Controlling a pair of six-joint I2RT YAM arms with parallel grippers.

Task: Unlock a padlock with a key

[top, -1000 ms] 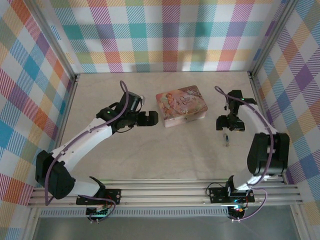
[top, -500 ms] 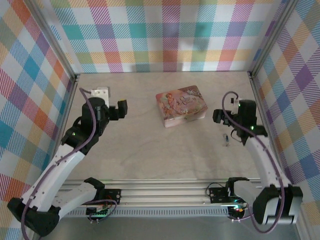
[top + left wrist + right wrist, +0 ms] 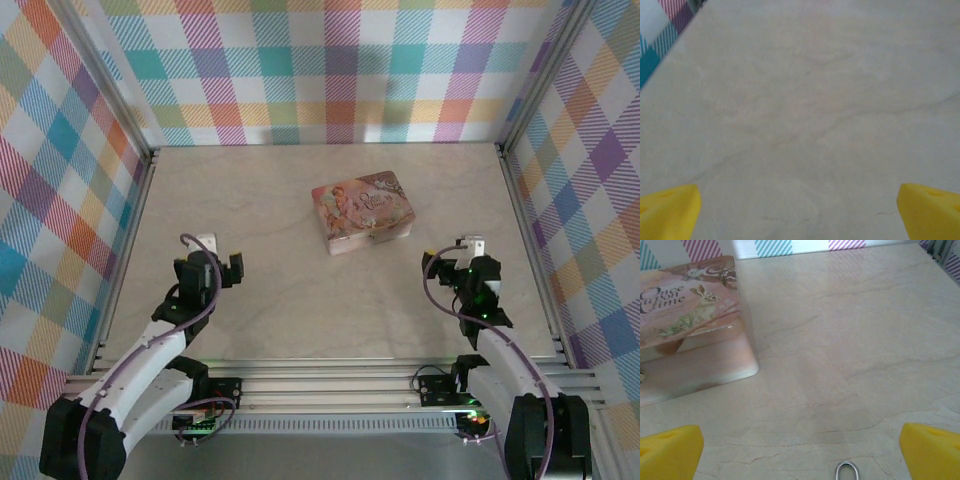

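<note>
At the bottom edge of the right wrist view lies a small silvery metal loop, the shackle of the padlock (image 3: 846, 471); its body is cut off by the frame. My right gripper (image 3: 800, 452) is open just above it, its yellow fingertips (image 3: 671, 450) wide apart with nothing between them. From above, the right gripper (image 3: 455, 262) sits over that spot at the near right. My left gripper (image 3: 800, 212) is open over bare table, seen from above (image 3: 212, 262) at the near left. The key is out of view.
A pink picture-printed tin (image 3: 363, 211) lies shut in the middle of the table (image 3: 300, 300); its corner (image 3: 695, 340) is ahead and left of my right gripper. Plaid walls close in the back and both sides.
Both arms have pulled back toward the near edge. The left gripper left the tin's side and swung left. The right gripper stayed over the padlock's spot and its jaws widened.
</note>
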